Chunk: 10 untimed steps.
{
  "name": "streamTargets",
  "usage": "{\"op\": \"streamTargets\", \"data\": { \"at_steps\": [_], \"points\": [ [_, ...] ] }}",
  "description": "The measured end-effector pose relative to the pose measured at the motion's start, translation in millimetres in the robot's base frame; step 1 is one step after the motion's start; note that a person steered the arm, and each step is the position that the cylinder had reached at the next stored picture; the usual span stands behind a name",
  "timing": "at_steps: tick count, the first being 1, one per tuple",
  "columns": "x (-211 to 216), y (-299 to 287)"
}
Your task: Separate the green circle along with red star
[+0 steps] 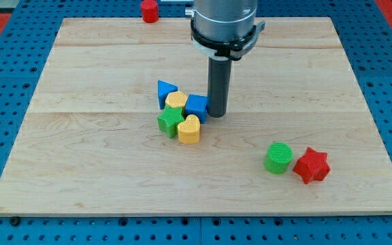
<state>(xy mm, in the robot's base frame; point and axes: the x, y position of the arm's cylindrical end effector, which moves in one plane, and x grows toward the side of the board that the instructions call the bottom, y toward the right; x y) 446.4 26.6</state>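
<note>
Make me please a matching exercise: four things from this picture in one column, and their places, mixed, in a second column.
Things:
1. red cylinder
2. green circle
3. yellow heart
4. my tip

Places:
A. at the bottom of the cluster of blocks
B. just right of the blue cube
C. at the view's top edge of the board
D. just left of the red star

Pairs: 1-C, 2-D, 3-A, 4-B

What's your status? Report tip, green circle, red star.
My tip beside blue cube, at cluster's right. Green circle touching red star, lower right. Nothing between.
</note>
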Motion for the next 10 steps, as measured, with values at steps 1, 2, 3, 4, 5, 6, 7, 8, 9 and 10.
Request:
{"op": "streamTargets", "data": {
  "at_steps": [1, 2, 3, 4, 5, 6, 7, 8, 9, 10],
  "points": [
    [0.0, 11.7],
    [-0.2, 90.1],
    [25.9, 155.2],
    [60.5, 219.1],
    [124.0, 209.9],
    [144.3, 171.2],
    [113.1, 130.0],
    [86.1, 109.8],
    [73.1, 83.5],
    [60.7, 67.7]
  ]
}}
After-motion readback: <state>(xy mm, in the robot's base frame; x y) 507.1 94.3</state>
